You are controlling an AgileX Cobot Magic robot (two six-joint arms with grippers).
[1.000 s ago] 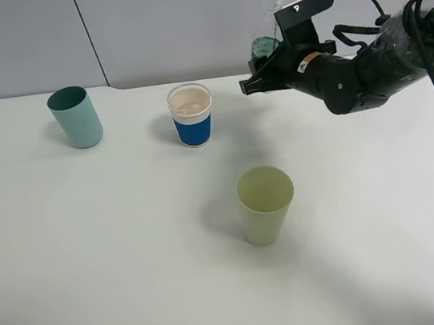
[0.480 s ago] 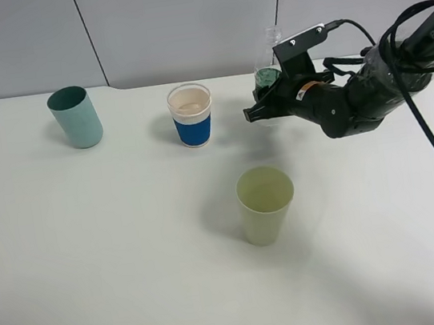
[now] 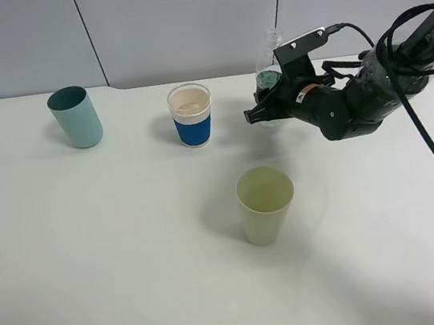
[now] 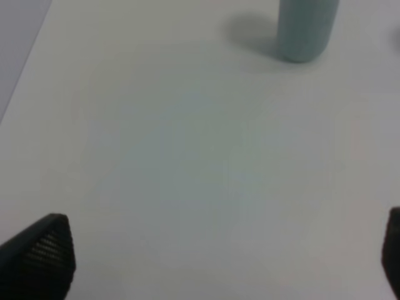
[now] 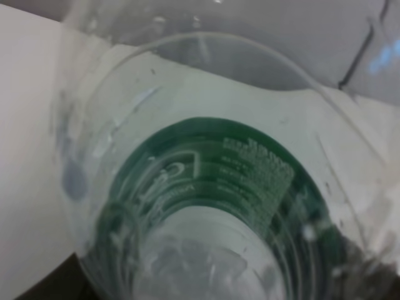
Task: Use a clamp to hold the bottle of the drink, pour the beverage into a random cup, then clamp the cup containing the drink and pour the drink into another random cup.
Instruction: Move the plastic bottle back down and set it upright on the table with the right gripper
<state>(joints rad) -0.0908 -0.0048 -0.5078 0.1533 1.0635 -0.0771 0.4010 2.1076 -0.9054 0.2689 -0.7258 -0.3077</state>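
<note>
Two grippers: right gripper [image 3: 259, 113] clamped on bottle [image 3: 269, 58], kept upright near blue-sleeved cup [image 3: 192, 116], being set down on the table; left gripper [image 4: 215, 253] wide open, empty

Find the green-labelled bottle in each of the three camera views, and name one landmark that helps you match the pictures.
Exterior high: the bottle is upper right of centre, to the right of the blue-sleeved white cup.
Left wrist: not in it.
Right wrist: it fills nearly the whole picture, seen very close.
Shared landmark: the white table, visible in all three views.
</note>
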